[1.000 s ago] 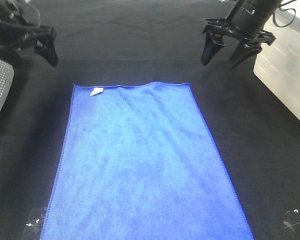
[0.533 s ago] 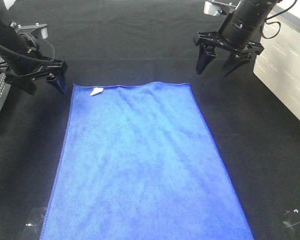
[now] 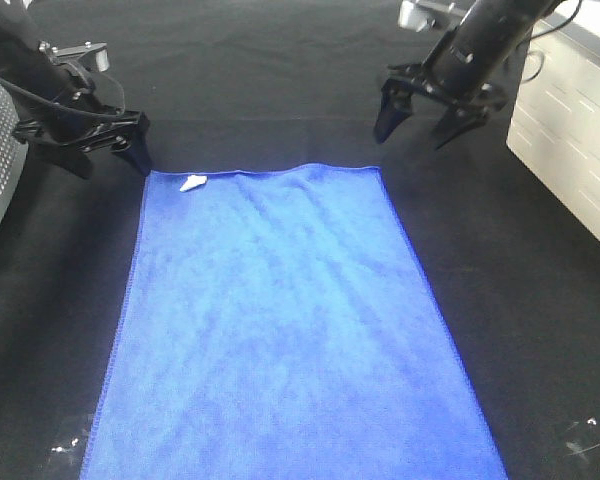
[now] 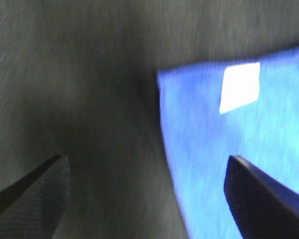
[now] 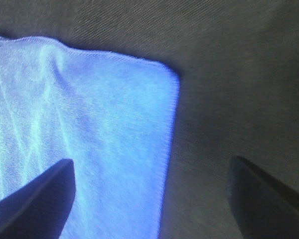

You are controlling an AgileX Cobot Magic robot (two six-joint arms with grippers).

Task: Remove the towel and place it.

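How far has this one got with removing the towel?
Done: nothing yet; the towel lies flat on the black table covering, ungrasped. In hand: both hands are open near its far corners, the left hand by the corner with the white tag, the right hand by the other. Left: grasp the corners, lift the towel off and place it.

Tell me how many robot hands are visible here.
2. The left hand is open beside the far left corner of the towel, near the white tag. The right hand is open beside the far right corner. None seems hidden.
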